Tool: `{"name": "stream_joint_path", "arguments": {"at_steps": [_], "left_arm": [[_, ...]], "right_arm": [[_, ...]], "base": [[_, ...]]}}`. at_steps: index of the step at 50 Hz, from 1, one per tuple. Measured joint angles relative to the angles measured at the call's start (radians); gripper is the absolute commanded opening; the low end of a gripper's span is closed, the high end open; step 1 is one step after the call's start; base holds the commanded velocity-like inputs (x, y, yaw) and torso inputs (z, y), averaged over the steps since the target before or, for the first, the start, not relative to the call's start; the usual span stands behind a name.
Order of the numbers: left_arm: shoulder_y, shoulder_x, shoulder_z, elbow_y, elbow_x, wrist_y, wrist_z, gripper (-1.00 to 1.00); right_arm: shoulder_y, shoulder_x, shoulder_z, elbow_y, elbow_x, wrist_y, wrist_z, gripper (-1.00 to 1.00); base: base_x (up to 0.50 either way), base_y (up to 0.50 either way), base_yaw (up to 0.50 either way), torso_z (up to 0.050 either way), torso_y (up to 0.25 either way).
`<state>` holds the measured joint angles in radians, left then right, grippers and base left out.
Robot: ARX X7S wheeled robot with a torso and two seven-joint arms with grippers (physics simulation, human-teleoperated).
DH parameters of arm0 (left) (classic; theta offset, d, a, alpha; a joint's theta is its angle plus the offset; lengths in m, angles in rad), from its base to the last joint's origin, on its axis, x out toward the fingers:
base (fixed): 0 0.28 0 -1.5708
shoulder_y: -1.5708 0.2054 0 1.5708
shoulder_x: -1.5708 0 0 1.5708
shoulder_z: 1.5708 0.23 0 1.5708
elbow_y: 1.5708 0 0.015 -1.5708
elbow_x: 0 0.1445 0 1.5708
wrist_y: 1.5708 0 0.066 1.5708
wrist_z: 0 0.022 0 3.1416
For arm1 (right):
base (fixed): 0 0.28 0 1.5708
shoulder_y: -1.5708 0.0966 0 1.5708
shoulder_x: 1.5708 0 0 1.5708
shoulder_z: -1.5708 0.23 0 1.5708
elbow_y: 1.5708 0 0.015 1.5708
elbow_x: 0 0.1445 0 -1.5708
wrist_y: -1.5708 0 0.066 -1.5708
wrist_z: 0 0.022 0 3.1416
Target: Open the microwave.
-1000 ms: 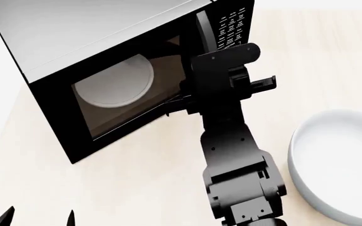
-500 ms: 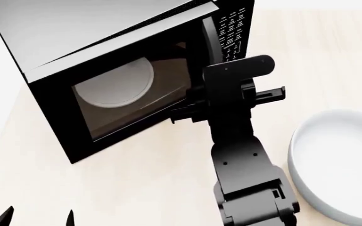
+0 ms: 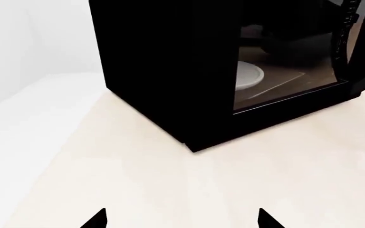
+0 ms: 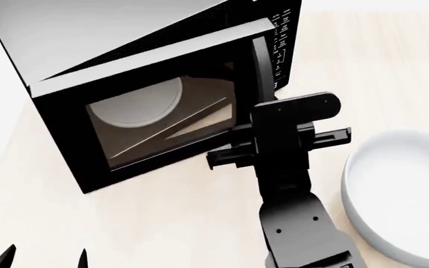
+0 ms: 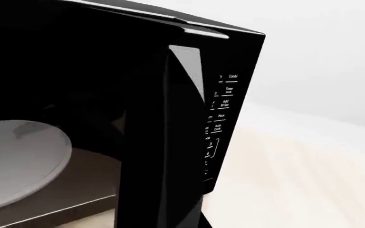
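The microwave [image 4: 87, 33], a big black box with a grey top, stands at the left of the light table [image 4: 162, 223]. Its glass door [image 4: 162, 120] hangs ajar, swung out at the free edge beside the button panel [image 4: 283, 33]. The round white plate [image 4: 136, 100] shows through the glass. My right gripper [image 4: 274, 142] is at the door's free edge [image 5: 169, 142], which fills the gap between its jaws; one fingertip [image 5: 208, 222] lies against it. Low at the left, well short of the microwave [image 3: 169, 71], my left gripper [image 4: 44, 259] [image 3: 181, 221] is open and holds nothing.
A large white bowl [image 4: 401, 195] sits on the table to the right of my right arm, close to its forearm. The table's left edge [image 3: 36, 95] runs near the microwave's side.
The door has swung further out over the last second. My right gripper has moved toward me and to the right with the door's free edge. The left gripper has stayed still.
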<state>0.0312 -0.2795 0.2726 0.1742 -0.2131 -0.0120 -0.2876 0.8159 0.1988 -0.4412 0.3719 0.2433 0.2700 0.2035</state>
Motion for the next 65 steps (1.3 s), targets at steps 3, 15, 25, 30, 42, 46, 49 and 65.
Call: {"name": "stream_joint_path", "arguments": {"at_steps": [3, 15, 25, 30, 42, 46, 49, 65], "left_arm": [[0.0, -0.001, 0.001, 0.001, -0.001, 0.0, -0.001, 1.0], [-0.001, -0.004, 0.005, 0.002, -0.002, 0.001, -0.005, 1.0], [0.001, -0.007, 0.009, 0.005, -0.003, 0.002, -0.01, 1.0], [0.002, -0.009, 0.011, 0.007, -0.003, 0.003, -0.012, 1.0], [0.002, -0.012, 0.015, 0.009, -0.003, 0.004, -0.016, 1.0], [0.003, -0.013, 0.017, 0.01, -0.004, 0.004, -0.018, 1.0], [0.003, -0.014, 0.018, 0.011, -0.004, 0.004, -0.019, 1.0], [0.001, -0.018, 0.022, 0.008, -0.006, 0.007, -0.024, 1.0]], "right_arm": [[-0.027, 0.014, -0.001, -0.051, 0.001, 0.02, 0.013, -1.0], [-0.129, 0.067, -0.007, -0.234, 0.004, 0.078, 0.063, -1.0], [-0.192, 0.095, -0.009, -0.329, 0.006, 0.094, 0.091, -1.0], [-0.221, 0.106, -0.009, -0.367, 0.006, 0.096, 0.103, -1.0], [-0.282, 0.129, -0.011, -0.445, 0.007, 0.094, 0.128, -1.0], [-0.3, 0.136, -0.012, -0.467, 0.009, 0.092, 0.135, -1.0], [-0.312, 0.14, -0.012, -0.482, 0.008, 0.091, 0.14, -1.0], [-0.359, 0.156, -0.015, -0.536, 0.012, 0.084, 0.154, -1.0]], "base": [[0.0, 0.0, 0.0, 0.0, 0.0], [0.0, 0.0, 0.0, 0.0, 0.0], [0.0, 0.0, 0.0, 0.0, 0.002], [0.0, 0.0, 0.0, 0.0, 0.0], [0.0, 0.0, 0.0, 0.0, 0.001], [0.0, 0.0, 0.0, 0.0, 0.003], [0.0, 0.0, 0.0, 0.0, 0.0], [0.0, 0.0, 0.0, 0.0, 0.001]]}}
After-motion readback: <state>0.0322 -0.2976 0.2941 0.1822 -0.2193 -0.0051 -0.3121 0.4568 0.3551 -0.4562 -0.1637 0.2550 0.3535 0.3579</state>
